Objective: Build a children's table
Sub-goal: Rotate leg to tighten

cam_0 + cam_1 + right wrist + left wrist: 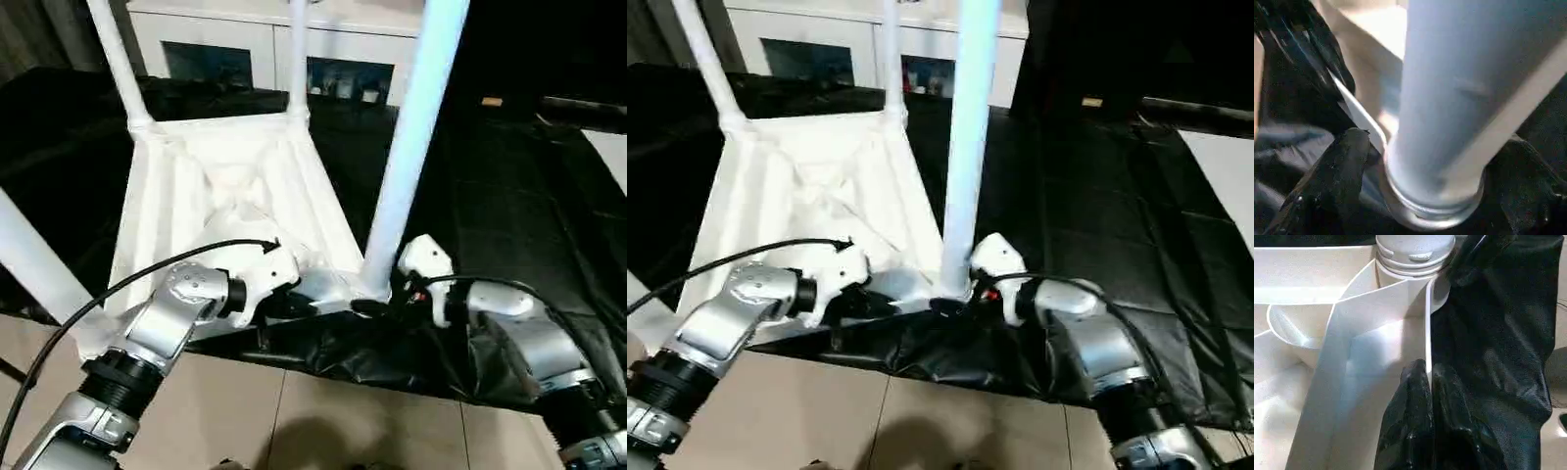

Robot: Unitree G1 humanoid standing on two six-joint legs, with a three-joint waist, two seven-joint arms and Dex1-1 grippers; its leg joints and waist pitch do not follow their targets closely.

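Observation:
The children's table top (225,186) lies upside down on a black sheet, ribbed side up. White legs stand in its corner sockets: one at the near right (411,137), two at the far side (118,59) (299,59), one at the near left (34,259). My left gripper (1428,377) is shut on the thin near rim of the top, close to the near right socket (1415,254). My right gripper (377,305) is at the foot of the near right leg (1459,98). Its black fingers (1347,166) stand apart on either side of the leg, with small gaps showing.
A white cabinet (245,49) with glass doors stands behind the table. The black sheet (509,196) spreads to the right and hangs crumpled over the near edge. Tiled floor (323,411) lies below. A black cable (147,269) loops over my left forearm.

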